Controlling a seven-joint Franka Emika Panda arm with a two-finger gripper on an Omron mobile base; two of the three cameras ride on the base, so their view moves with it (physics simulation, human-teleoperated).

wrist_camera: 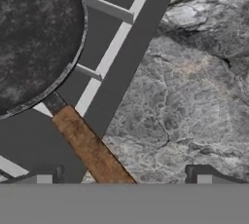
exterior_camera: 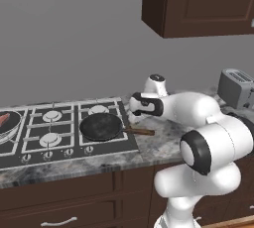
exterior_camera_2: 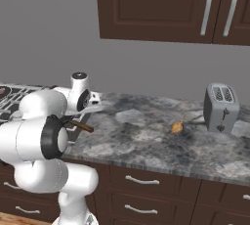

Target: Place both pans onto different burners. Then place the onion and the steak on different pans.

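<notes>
On the hob (exterior_camera: 67, 128), 2 pans already sit on separate burners. Pan 1 (exterior_camera: 101, 126) rests empty on the near right burner, its brown handle (exterior_camera: 140, 131) pointing right over the hob edge toward the counter. Pan 2 (exterior_camera: 9, 125) sits at the far left of the hob and carries the steak (exterior_camera: 4, 120). Judged from this layout, both pan placements and the steak placement are complete; 1 step remains, moving the onion into the empty pan.

The onion (exterior_camera_2: 177, 127) lies on the counter (exterior_camera_2: 146, 136), well to the right of the hob and just left of the toaster (exterior_camera_2: 220, 107), apart from it.

The gripper (wrist_camera: 124, 179) hangs just above the handle of pan 1, at the hob's right edge. Its fingers are released, spread wide, and grasp nothing.

The counter is grey veined stone. Dark brown drawers (exterior_camera_2: 141, 182) with silver pulls run beneath it, dark brown wall cabinets (exterior_camera_2: 171, 6) hang above, and a plain grey wall (exterior_camera: 74, 48) stands behind.
</notes>
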